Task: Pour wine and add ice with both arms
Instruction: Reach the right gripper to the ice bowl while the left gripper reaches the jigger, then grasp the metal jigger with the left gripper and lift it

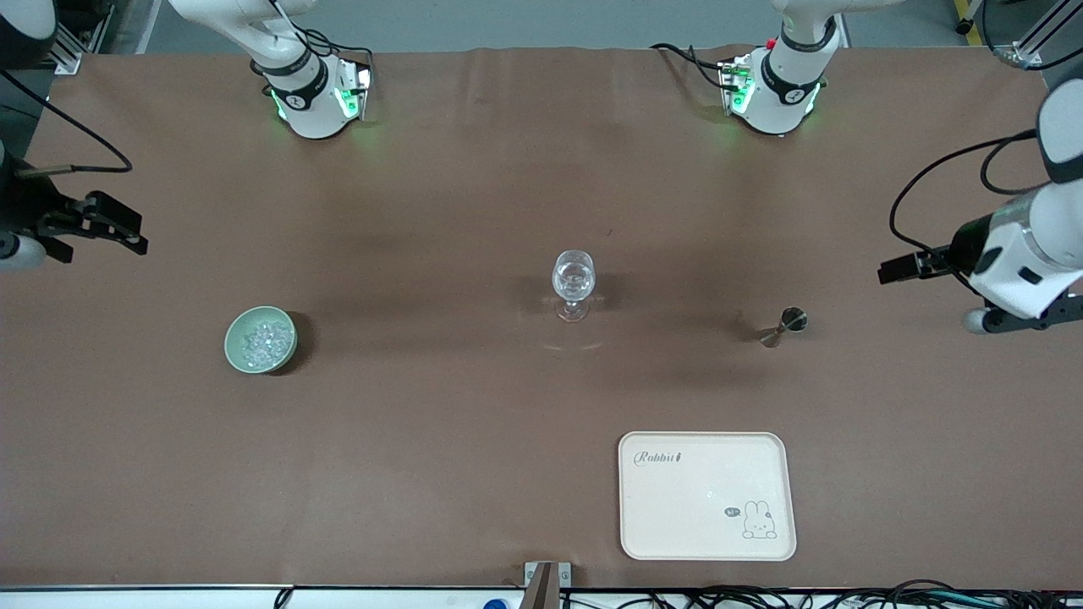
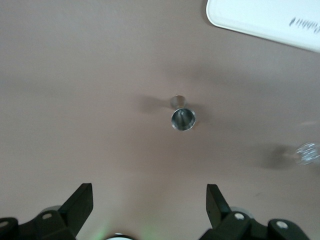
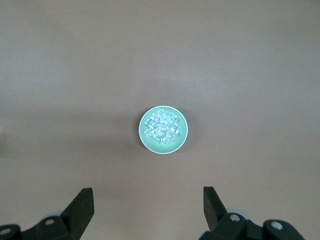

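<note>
A clear stemmed glass (image 1: 574, 283) stands upright at the table's middle. A pale green bowl (image 1: 233, 340) holding the heap of ice (image 1: 266, 341) sits toward the right arm's end. A small metal jigger (image 1: 785, 325) stands toward the left arm's end. My right gripper (image 1: 127, 233) hangs open and empty above the table's edge; its wrist view shows the bowl (image 3: 165, 149) and ice (image 3: 162, 127) well away from my right gripper (image 3: 147, 200). My left gripper (image 1: 897, 269) hangs open and empty; its wrist view shows the jigger (image 2: 183, 118) ahead of my left gripper (image 2: 150, 200).
A cream tray (image 1: 707, 495) with a rabbit drawing lies nearer the front camera than the jigger; its corner shows in the left wrist view (image 2: 260, 17). The glass also shows at that view's edge (image 2: 307, 152). Brown cloth covers the table.
</note>
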